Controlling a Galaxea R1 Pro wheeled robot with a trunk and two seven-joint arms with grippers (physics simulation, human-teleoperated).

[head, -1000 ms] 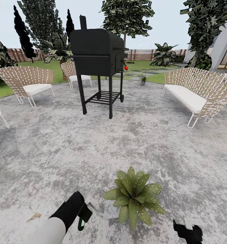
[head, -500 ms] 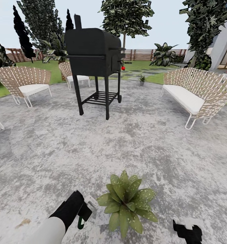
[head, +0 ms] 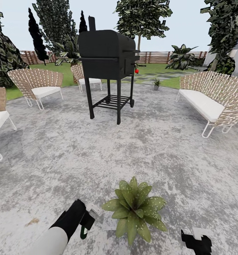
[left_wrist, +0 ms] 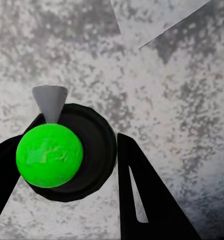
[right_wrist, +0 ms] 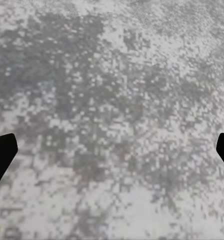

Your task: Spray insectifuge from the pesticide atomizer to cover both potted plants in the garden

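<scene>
Your left gripper [head: 86, 223] sits low over the patio [head: 62, 159], closed around the atomizer [head: 84, 232]. In the left wrist view you look straight down the bottle [left_wrist: 67, 152]: a bright green round top, a dark body around it and a grey cone-shaped nozzle poking out, with a black finger [left_wrist: 142, 195] on each side pressing against the dark body. In the head view, only a bit of green hangs below the gripper, with a pale grey piece at its tip toward the plant.

The potted plant [head: 134, 209] stands on the stone just beside that gripper, toward your right, its speckled leaves spreading low; the pot itself is hidden under the leaves. A second small potted plant [head: 156, 84] stands far off at the patio's far edge, beside the lawn [head: 158, 71].

Your right gripper [head: 197, 241] is at the lower edge of the head view, well apart from the near plant. In the right wrist view its fingertips [right_wrist: 1, 155] sit at opposite edges with bare stone between them, so it is spread wide and holds nothing.

Ahead of you stands the black grill [head: 108, 60], with wicker chairs [head: 37, 85] on the left and a wicker bench [head: 211, 99] on the right.
</scene>
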